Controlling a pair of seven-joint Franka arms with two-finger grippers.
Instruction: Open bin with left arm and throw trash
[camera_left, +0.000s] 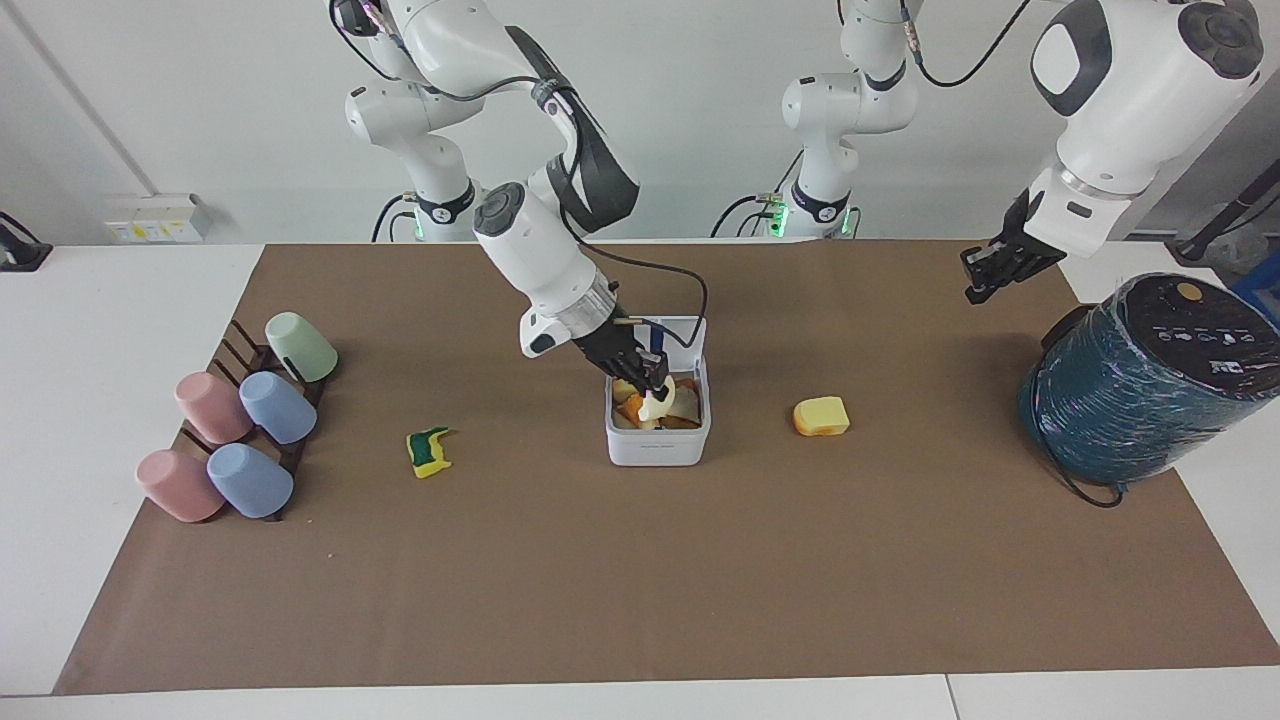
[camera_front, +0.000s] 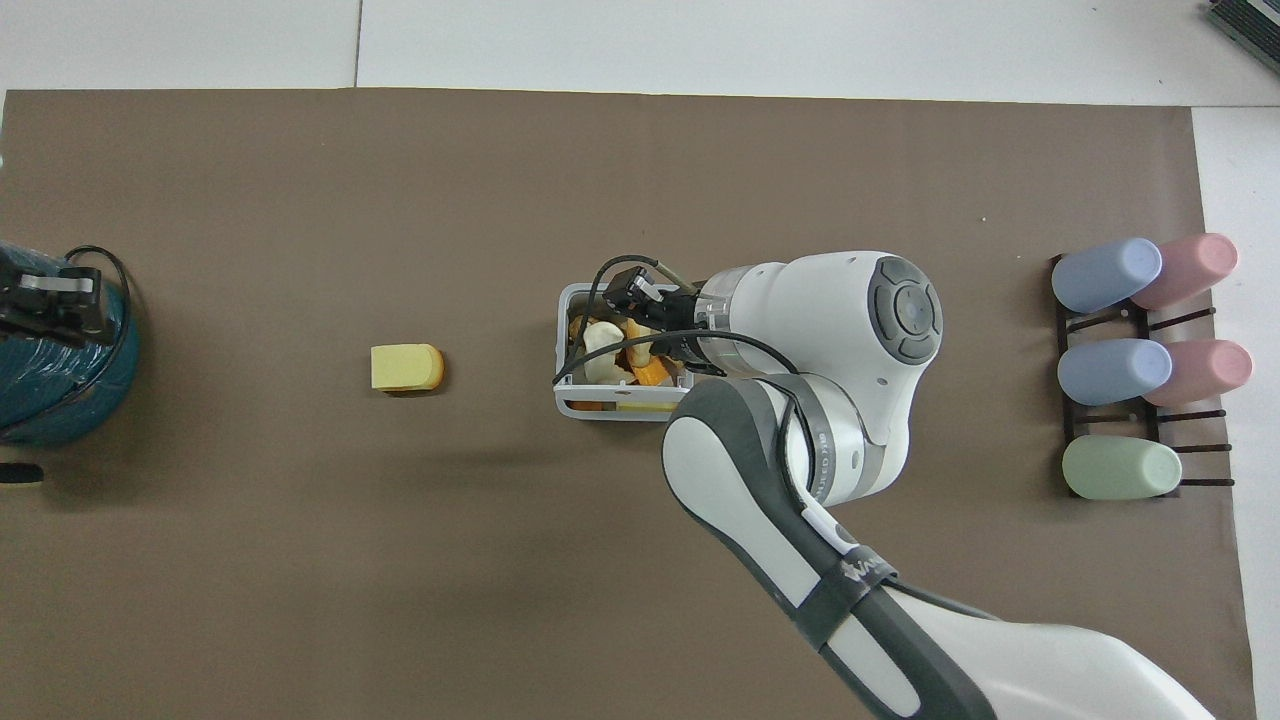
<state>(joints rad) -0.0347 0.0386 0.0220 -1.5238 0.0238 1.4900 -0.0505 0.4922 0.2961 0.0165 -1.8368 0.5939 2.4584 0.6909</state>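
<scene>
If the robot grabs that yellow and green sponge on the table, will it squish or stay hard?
The yellow and green sponge would probably squish: its edges look bent and ragged. It is small and likely light. Lying flat on the brown mat, it shouldn't roll.

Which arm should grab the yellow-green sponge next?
Right, probably. The right gripper is over the open bin, at the cream lump, and the sponge lies toward its end of the table. The left gripper is still moving, in the air beside the teal cylinder.
</scene>
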